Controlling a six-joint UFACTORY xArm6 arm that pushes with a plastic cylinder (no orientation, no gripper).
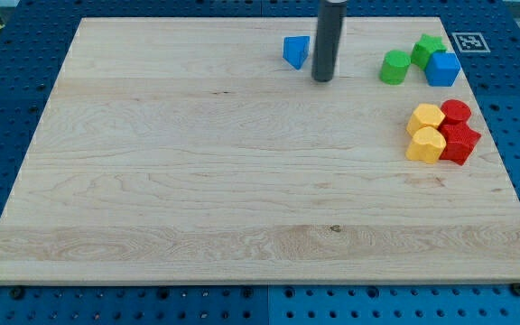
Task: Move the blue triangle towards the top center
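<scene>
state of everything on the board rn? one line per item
blue triangle: top centre of the board, just to the view's left of my tip, gap too small to judge contact
my tip: on the board, right of the blue triangle
green blocks: top right, beside the blue cube
blue cube: top right, against the green blocks
yellow blocks: right edge, stacked in view, touching red
red blocks: right edge, beside yellow

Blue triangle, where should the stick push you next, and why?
Probably hardly at all. The blue triangle already sits near the board's top edge, around the middle, with my tip just to its right in the view. I would judge one small nudge toward the view's left at most, since it looks slightly right of centre.
</scene>
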